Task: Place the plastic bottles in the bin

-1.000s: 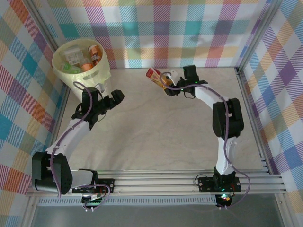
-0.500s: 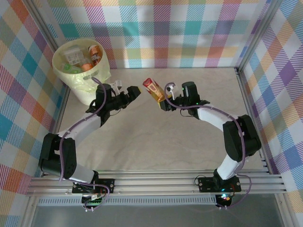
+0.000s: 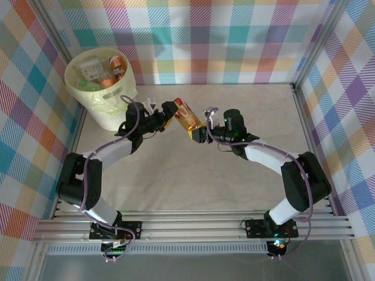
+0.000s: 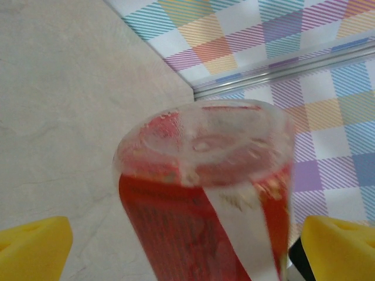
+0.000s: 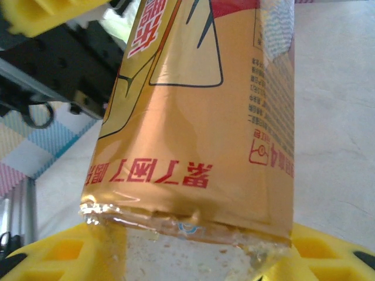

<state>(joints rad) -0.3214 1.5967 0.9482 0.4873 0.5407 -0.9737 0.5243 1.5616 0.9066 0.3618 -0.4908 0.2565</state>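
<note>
Both my arms are closing in over mid-table; my right gripper (image 3: 197,133) is clamping the orange-labelled bottle (image 3: 188,116), its base sitting between the wide-apart fingers (image 4: 32,249) of my left gripper (image 3: 170,113), near the bin (image 3: 104,112).

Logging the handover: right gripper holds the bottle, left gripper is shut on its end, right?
No. The left gripper is open around the end of the bottle, as the left wrist view shows. The right gripper does hold it.
</note>
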